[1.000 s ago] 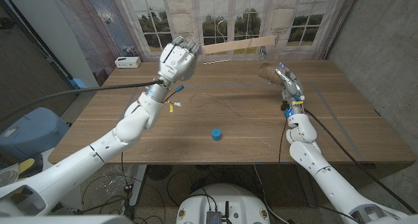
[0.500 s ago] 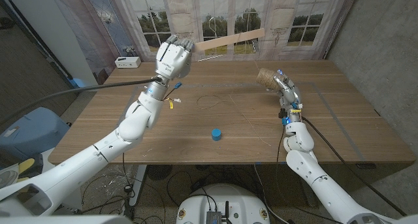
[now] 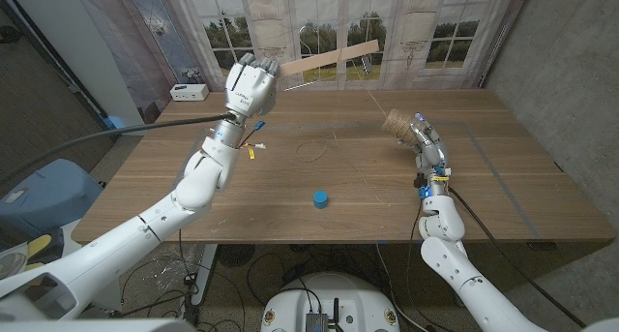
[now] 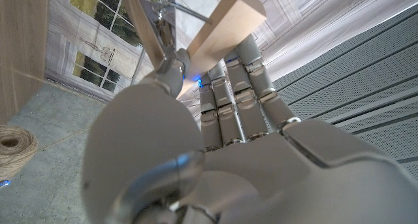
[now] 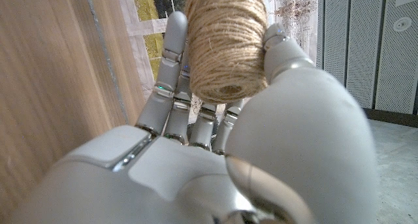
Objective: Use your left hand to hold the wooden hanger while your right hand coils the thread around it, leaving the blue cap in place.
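Observation:
My left hand (image 3: 250,86) is raised above the table's far left and grips one end of the wooden hanger (image 3: 329,58), which juts out to the right, tilted upward. In the left wrist view the hanger (image 4: 222,25) lies across my curled fingers (image 4: 238,96) with its metal hook beside it. My right hand (image 3: 423,135) holds a spool of brown twine (image 3: 395,122) above the table's right side; the right wrist view shows the spool (image 5: 225,44) gripped between the fingers. Loose thread (image 3: 324,150) loops on the table between the hands. The blue cap (image 3: 319,198) stands at the table's front middle.
A small white box (image 3: 188,91) sits at the table's (image 3: 174,192) far left corner. Yellow and blue tags (image 3: 259,138) hang on cables at my left wrist. Windows and curtains run behind the table's far edge.
My left hand has drifted left and tilted the hanger's free end higher. My right hand has carried the spool nearer and lower. The thread loop on the table has shifted.

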`<act>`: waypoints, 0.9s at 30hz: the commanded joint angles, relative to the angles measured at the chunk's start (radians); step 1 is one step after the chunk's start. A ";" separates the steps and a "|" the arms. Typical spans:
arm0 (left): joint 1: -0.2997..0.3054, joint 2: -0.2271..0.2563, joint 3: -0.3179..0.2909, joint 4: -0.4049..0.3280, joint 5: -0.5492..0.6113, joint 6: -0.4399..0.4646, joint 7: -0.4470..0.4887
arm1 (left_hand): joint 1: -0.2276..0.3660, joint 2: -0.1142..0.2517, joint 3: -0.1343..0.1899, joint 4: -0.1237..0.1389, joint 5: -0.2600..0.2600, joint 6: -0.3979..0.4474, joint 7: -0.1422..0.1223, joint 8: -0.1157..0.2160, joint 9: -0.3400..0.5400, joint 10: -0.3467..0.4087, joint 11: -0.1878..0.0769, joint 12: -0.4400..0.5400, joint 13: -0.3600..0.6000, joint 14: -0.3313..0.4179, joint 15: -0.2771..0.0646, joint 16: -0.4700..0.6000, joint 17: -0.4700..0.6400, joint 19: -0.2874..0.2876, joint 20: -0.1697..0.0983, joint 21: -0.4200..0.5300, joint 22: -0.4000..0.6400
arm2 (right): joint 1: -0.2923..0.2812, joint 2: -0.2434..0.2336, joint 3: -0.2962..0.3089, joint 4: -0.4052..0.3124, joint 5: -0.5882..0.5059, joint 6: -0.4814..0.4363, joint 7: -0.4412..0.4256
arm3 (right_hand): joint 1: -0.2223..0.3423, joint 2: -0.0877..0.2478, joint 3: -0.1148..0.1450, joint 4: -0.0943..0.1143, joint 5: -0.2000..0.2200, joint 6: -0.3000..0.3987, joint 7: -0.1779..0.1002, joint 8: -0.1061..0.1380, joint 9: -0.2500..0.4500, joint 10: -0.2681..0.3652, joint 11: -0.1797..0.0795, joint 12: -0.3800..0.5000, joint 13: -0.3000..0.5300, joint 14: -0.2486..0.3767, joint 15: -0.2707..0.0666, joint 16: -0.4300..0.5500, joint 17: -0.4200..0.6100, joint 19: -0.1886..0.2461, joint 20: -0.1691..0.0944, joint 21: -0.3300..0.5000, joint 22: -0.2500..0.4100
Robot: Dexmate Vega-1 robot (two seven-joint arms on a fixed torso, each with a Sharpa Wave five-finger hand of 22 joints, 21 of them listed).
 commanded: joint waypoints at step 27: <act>-0.048 0.014 0.071 0.011 0.029 -0.049 -0.140 | 0.044 0.090 0.026 0.009 0.008 0.096 -0.087 0.000 0.172 0.124 -0.107 -0.010 0.103 0.204 -0.250 -0.011 0.008 -0.011 -0.104 0.014 0.003 | -0.025 -0.218 -0.054 -0.273 0.019 -0.014 0.354 | 0.238 0.243 0.011 0.009 0.004 0.054 0.041 -0.002 0.005 0.072 0.016 0.003 0.069 0.341 -0.360 -0.005 0.013 -0.074 -0.172 0.033 -0.010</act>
